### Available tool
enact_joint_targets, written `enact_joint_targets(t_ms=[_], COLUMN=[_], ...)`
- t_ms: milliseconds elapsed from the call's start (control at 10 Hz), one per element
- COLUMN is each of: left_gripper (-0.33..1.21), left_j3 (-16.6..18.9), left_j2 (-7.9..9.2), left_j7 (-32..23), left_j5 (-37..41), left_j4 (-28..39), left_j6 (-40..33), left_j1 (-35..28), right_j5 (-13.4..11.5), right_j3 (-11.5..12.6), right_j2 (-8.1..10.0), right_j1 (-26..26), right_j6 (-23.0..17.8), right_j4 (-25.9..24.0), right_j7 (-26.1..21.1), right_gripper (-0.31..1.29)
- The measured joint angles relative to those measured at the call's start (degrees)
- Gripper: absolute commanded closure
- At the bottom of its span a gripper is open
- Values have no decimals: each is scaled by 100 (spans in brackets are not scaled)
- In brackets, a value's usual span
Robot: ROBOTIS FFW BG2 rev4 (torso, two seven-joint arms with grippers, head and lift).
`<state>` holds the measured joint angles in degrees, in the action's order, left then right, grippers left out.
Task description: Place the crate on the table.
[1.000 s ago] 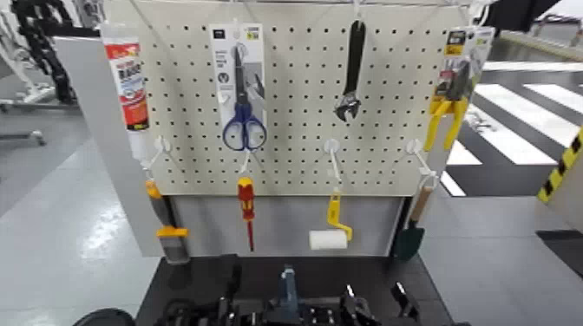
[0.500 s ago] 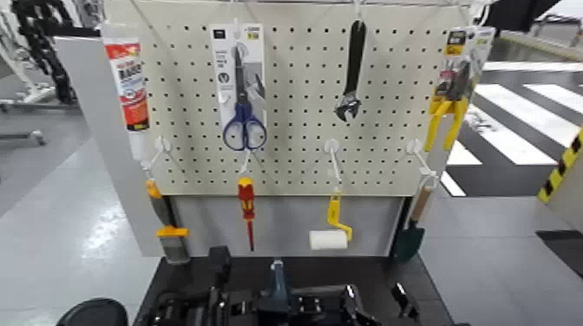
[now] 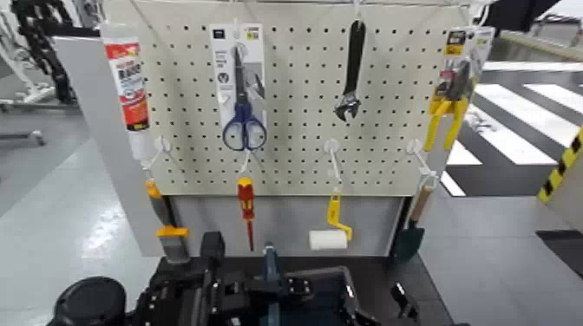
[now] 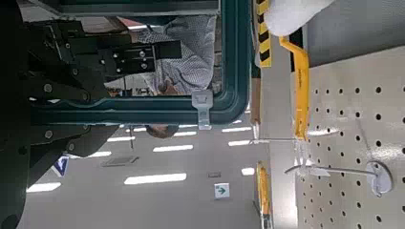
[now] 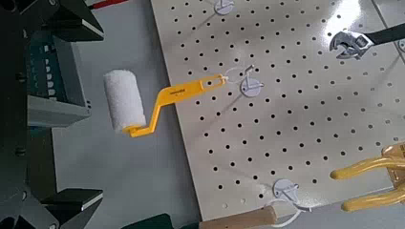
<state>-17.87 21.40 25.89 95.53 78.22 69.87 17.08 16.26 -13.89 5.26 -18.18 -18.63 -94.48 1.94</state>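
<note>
Looking down from the head view, the crate (image 3: 291, 295) sits low at the bottom edge, its thin upright bar (image 3: 270, 264) rising at its middle, above the black table (image 3: 415, 290) that stands before the perforated tool board (image 3: 295, 95). On the robot's left a black arm with its left gripper (image 3: 186, 290) lies against the crate's left side; the right gripper is not clearly visible here. The board carries scissors (image 3: 243, 95), a wrench (image 3: 351, 74), yellow pliers (image 3: 449, 108), a red screwdriver (image 3: 246, 208) and a small paint roller (image 3: 330, 236).

In the left wrist view, the crate's dark teal rim (image 4: 234, 57) crosses the frame with dark gripper parts (image 4: 57, 76) close against it, and a person's checked shirt (image 4: 186, 57) shows beyond. Whether these fingers clamp the rim I cannot tell.

In the right wrist view, a dark grey wall, probably the crate's side (image 5: 53, 95), lies beside black gripper structure (image 5: 19, 134), with the roller (image 5: 124, 100) and board (image 5: 306, 114) farther off. The finger state is also unclear here.

The crate seems carried and not yet set down, though contact with the table is hidden. Doing this well likely means keeping both arms level, lowering evenly so the base lands flat and well inside the tabletop edge, clear of the hanging tools, before releasing.
</note>
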Motion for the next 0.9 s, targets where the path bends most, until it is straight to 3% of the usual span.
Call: enact_joint_targets(t_ms=[900], left_gripper=[119], left_j3=[-493], left_j2=[14], left_j7=[922], left_j5=[-716], left_j4=[-974], left_j6=[-128], left_j1=[917], right_j5=[24], right_j3=[-57], right_j2=[-7], right_j1=[41], right_j6=[-24], right_j4=[27], right_j7=[26], right_gripper=[14])
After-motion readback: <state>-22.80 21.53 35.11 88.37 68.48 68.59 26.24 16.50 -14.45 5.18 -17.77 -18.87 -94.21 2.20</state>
